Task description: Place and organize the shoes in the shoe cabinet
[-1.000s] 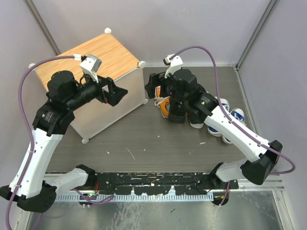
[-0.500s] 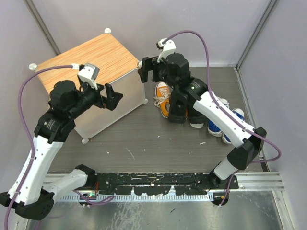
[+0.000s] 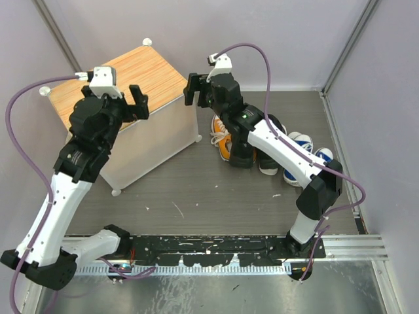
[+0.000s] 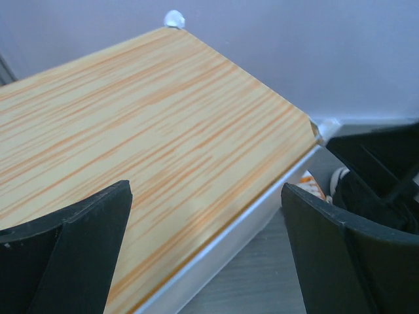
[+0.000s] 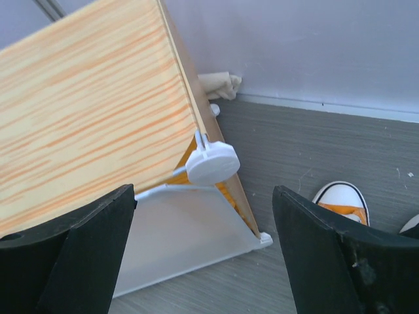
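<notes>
The shoe cabinet [image 3: 124, 75] stands at the back left, with a striped wood-grain top [image 4: 150, 131] and a white front panel [image 5: 177, 235]. My left gripper [image 3: 131, 104] hovers open over the top near its front edge [image 4: 206, 255], holding nothing. My right gripper [image 3: 196, 91] is open and empty at the cabinet's front right corner, its jaws either side of the white corner knob [image 5: 213, 163] without touching it. The shoes lie on the floor to the right: an orange one [image 3: 222, 136], two black ones and a blue pair [image 3: 308, 167].
Grey walls close in the back and right sides. A crumpled pale cloth [image 5: 219, 84] lies by the back wall behind the cabinet. The grey floor [image 3: 196, 196] stretches between the cabinet, the shoes and the arm bases.
My left gripper moved back and to the left over the cabinet top. My right gripper left the shoes and swung left to the cabinet's corner knob.
</notes>
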`<state>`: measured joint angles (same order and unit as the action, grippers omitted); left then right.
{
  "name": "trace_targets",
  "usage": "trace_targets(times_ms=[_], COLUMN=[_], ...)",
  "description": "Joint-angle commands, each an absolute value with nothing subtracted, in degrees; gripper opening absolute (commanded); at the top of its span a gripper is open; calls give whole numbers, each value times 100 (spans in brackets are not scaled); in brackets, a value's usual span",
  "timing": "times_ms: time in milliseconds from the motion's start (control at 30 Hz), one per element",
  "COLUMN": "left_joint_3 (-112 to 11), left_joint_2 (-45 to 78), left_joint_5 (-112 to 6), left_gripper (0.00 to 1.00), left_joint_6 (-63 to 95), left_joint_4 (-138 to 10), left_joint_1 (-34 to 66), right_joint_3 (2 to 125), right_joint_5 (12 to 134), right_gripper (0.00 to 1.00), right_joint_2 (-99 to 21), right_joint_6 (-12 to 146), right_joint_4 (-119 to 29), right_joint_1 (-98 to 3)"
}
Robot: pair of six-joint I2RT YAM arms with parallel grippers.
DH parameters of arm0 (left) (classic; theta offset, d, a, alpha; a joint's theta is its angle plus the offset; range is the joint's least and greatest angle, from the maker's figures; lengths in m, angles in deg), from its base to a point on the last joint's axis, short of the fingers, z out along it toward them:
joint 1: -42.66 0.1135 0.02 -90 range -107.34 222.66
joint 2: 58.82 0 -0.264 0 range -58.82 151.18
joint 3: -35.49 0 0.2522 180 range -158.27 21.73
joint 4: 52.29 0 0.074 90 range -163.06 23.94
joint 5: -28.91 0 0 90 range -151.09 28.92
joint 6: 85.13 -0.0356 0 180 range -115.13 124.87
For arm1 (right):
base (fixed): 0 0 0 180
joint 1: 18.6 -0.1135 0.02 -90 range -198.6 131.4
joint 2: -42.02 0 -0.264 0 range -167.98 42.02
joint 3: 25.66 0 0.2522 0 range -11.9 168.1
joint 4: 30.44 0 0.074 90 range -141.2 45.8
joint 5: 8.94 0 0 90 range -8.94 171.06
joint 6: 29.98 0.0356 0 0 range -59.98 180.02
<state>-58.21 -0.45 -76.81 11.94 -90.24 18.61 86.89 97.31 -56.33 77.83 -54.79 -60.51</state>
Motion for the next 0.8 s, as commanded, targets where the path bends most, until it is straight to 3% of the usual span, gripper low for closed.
trace_targets(times_ms=[0, 467, 767], left_joint_3=[-6156, -6274, -6042], left_joint_2=[353, 1352, 1647], left_joint_5=[-8643, -8288, -8085], left_gripper=[98, 98, 98], left_joint_6=[1195, 1632, 1855], left_joint_4=[-8209, -8259, -8638], left_joint_1=[1897, 2707, 2910], right_joint_3=[8803, 9222, 8948], right_joint_5=[10036, 10150, 10518], right_gripper=[90, 90, 90], right_joint_2=[-5516, -6102, -5813], right_joint_6=[8006, 7936, 7891], right_joint_4=[-4761, -4969, -5667], right_joint_1=[-6109, -6122, -6140])
